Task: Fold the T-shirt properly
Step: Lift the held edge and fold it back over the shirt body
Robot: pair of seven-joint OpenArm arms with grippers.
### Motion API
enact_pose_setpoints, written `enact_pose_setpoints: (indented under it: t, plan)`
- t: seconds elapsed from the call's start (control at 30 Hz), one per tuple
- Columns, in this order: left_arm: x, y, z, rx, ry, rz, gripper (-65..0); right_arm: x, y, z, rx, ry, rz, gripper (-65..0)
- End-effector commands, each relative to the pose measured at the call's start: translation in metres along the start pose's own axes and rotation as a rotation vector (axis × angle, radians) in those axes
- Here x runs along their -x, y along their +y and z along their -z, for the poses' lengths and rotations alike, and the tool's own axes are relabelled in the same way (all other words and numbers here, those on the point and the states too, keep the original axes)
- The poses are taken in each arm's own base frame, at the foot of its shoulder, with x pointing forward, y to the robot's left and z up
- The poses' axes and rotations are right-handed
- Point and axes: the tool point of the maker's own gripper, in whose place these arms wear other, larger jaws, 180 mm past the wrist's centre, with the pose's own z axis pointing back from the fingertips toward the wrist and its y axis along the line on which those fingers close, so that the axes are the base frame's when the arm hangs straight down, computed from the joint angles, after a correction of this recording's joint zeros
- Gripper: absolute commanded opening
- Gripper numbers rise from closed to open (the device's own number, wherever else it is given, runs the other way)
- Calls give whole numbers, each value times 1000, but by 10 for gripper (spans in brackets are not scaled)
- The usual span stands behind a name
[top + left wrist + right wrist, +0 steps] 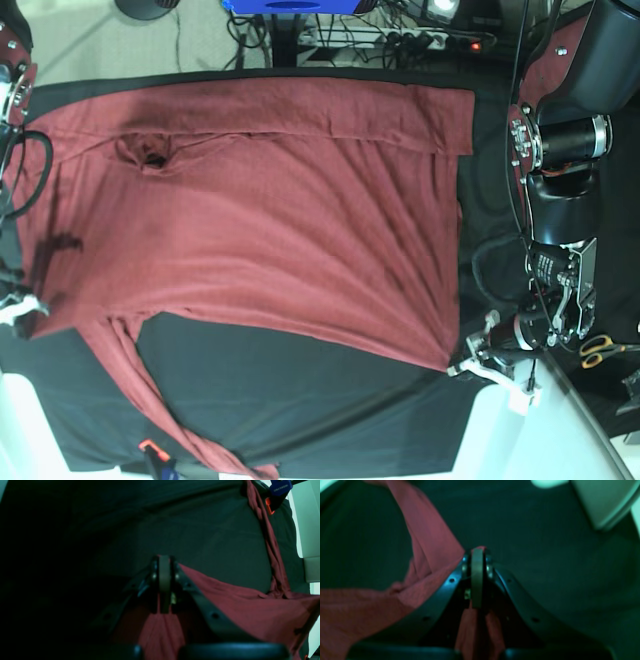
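The maroon T-shirt [270,220] is spread wide over the black table cover, with its near edge lifted at both corners. My left gripper [164,558] is shut on one corner, and the fabric [237,600] stretches away to its right. In the base view that gripper [462,366] is at the shirt's lower right corner. My right gripper [477,551] is shut on the other corner, with cloth [427,542] trailing to its left; in the base view it [22,308] is at the lower left. One long sleeve [150,400] trails toward the table's front edge.
The black cloth cover [320,400] lies bare in front of the shirt. A blue and orange clamp [155,460] grips the front edge near the sleeve end, also seen as the clamp [278,490]. Yellow-handled scissors [605,348] lie at the far right. A white block [607,502] sits beyond the cover.
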Motion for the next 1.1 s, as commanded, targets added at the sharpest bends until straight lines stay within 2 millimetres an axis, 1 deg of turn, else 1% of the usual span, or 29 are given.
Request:
enact_pose_setpoints:
  t: [0.0, 0.13, 0.23, 0.3, 0.37, 0.47, 0.53, 0.67, 0.73, 0.87, 0.97, 1.03, 1.07]
  plan:
    - [-30, -15, -3, 37, -71, 16, -650, -37, -12, -1, 33, -97, -1, -648]
    - [-27, -20, 0, 48, -68, 12, -650, -38, -22, -2, 86, -103, 5, -648]
    - [-26, -24, 2, 54, -67, 11, -650, -43, -24, 0, 101, -112, 11, -648]
    - [-33, -27, 2, 60, -78, 14, -650, -38, -28, 1, 120, -98, 28, -648]
    - [-33, -32, 4, 68, -78, 15, -650, -35, -30, 5, 128, -84, 49, -648]
    - [-35, -34, 4, 70, -81, 15, -650, -32, -42, 5, 152, -94, 72, -648]
    - [-35, -34, 4, 73, -83, 15, -650, -31, -43, 7, 156, -108, 84, -648]
    - [-32, -41, 7, 86, -80, 10, -650, -20, -47, 11, 170, -84, 130, -648]
    - [-30, -44, 9, 93, -76, 7, -650, -20, -47, 13, 171, -80, 139, -648]
    - [-32, -46, 6, 96, -88, 21, -650, -19, -47, 13, 170, -76, 136, -648]
    - [-23, -44, 2, 93, -88, 36, -650, -15, -47, 12, 171, -62, 141, -648]
    - [-10, -40, 0, 87, -77, 41, -650, 2, -48, 10, 173, -7, 142, -648]
    - [-2, -38, -1, 84, -70, 43, -650, 5, -48, 10, 173, 9, 143, -648]
